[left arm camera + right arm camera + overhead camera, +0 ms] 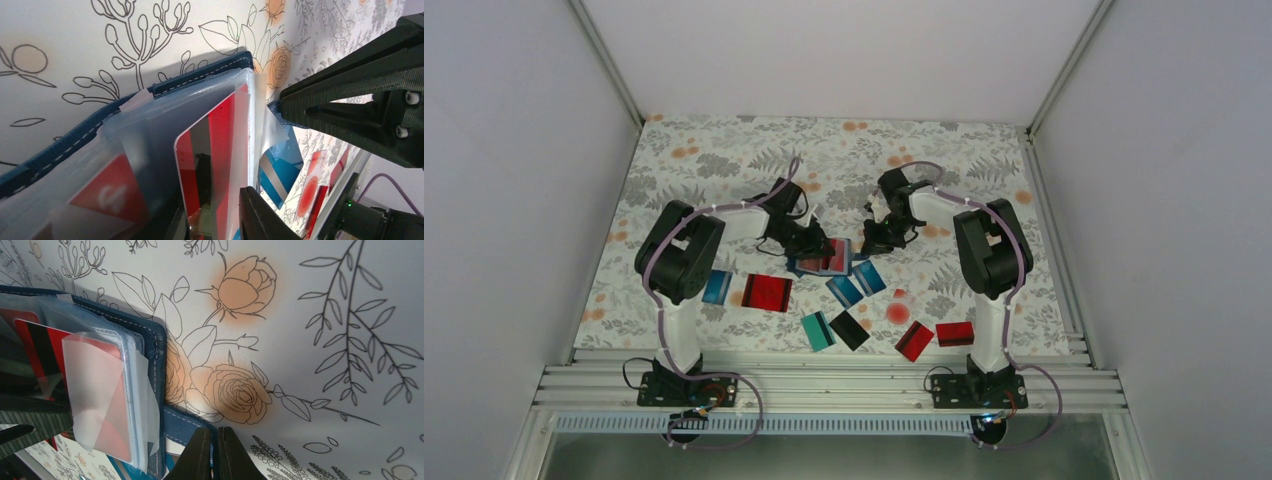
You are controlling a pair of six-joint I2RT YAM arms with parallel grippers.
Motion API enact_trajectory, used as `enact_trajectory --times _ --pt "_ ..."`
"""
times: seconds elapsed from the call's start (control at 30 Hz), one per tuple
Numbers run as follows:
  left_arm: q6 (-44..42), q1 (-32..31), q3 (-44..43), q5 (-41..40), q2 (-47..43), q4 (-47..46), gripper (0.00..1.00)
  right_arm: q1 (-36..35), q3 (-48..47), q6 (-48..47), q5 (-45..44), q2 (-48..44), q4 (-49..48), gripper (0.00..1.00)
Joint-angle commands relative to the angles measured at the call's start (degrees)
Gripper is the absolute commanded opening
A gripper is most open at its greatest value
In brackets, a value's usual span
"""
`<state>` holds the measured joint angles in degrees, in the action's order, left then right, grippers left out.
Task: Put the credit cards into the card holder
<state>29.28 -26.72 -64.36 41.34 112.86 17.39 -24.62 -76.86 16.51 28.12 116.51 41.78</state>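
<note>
The navy card holder [824, 262] lies open mid-table, its clear pockets showing in the left wrist view [150, 125]. My left gripper [809, 244] is open at a red card with a dark stripe [212, 150], whose top edge sits inside a clear pocket. My right gripper [216, 440] is shut on the holder's blue closure tab [180, 426] at its edge. Another red card [112, 192] sits in a lower pocket. Loose cards lie nearer: blue [716, 287], red [766, 293], two blue [844, 291], teal [818, 331], black [849, 330], two red [914, 341].
A small clear piece with a red round dot [898, 308] lies among the loose cards. The right arm's black frame [360, 115] hangs close over the holder. The flowered mat [724, 160] ends at walls left, right and back, and a metal rail [824, 380] runs in front.
</note>
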Motion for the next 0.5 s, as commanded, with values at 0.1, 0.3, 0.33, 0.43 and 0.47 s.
enact_trajectory --times 0.1,0.3,0.33,0.43,0.47 --pt "-2.06 -1.81 -2.42 -4.68 -0.71 9.50 0.34 -0.76 0.54 0.89 1.05 1.21 -2.14 0.04" --pt "-3.74 -1.83 -3.92 -6.68 -1.05 13.05 0.54 -0.76 0.90 0.90 0.93 0.66 -2.57 0.04" --pt "-4.14 -1.84 -4.24 -6.94 -1.13 13.67 0.57 -0.78 0.80 0.95 0.93 0.66 -2.58 0.04" --pt "-5.18 -1.88 -5.90 -9.09 -1.16 16.61 0.69 -0.71 0.60 0.89 0.65 0.66 -2.65 0.04" --pt "-5.48 -1.83 -6.55 -9.57 -1.28 17.43 0.73 -0.74 0.50 0.92 0.65 0.65 -2.67 0.04"
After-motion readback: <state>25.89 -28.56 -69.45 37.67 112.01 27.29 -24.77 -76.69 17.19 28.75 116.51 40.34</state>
